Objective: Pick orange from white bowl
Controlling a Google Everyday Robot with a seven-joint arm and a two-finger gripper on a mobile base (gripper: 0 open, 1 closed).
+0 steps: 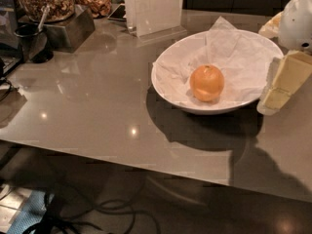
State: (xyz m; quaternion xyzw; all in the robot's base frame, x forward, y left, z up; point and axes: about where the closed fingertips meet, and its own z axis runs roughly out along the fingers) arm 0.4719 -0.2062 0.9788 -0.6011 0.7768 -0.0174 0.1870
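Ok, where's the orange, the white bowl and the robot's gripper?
orange (206, 83), camera view, middle of its skin.
white bowl (168, 94), camera view, front-left rim.
gripper (274, 97), camera view, its pale yellow tip, beside the bowl's right rim.

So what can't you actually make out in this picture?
All in the camera view:
- Gripper, beside the white bowl's right rim: the arm above it is cut off by the right edge.
- That stretch of the bowl's rim is hidden behind the gripper.
- Orange: its underside and far side are hidden by its own bulk.
- Nut container, top left: its top is cut off by the upper edge.
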